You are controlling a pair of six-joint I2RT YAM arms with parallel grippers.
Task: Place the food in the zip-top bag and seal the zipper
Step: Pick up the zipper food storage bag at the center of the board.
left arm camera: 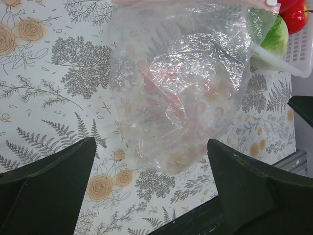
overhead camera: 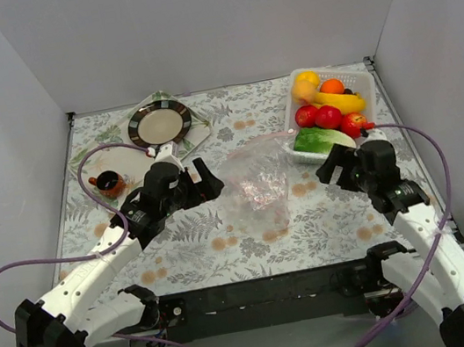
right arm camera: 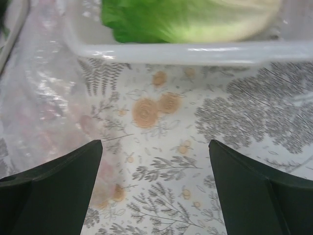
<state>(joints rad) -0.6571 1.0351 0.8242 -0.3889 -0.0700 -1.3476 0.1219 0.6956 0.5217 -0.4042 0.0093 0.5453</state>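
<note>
The left gripper (overhead camera: pixel 205 181) hangs over the floral tablecloth (overhead camera: pixel 226 246) left of centre, its fingers spread wide with nothing between them, pointed at the left edge of the zip-top bag (overhead camera: pixel 257 187). The right gripper (overhead camera: pixel 335 165) hangs right of centre, its fingers likewise apart and holding nothing, aimed at the near rim of the white slotted basket (overhead camera: pixel 366 80). The bag lies crumpled on the cloth between the two grippers, and the flower print shows through it. Its zipper (left arm camera: pixel 186 3) runs along the far edge, and the bag's far right corner reaches the basket's near left corner. The food sits in the basket at the far right: a green leafy piece (overhead camera: pixel 323 140) nearest, red round fruits (overhead camera: pixel 328 116) behind it, then a banana (overhead camera: pixel 340 102), an orange (overhead camera: pixel 332 85) and a lemon (overhead camera: pixel 308 79). At the far left are a small dark red cup (overhead camera: pixel 109 183) and, beyond it, a dark-rimmed plate (overhead camera: pixel 159 123)
</note>
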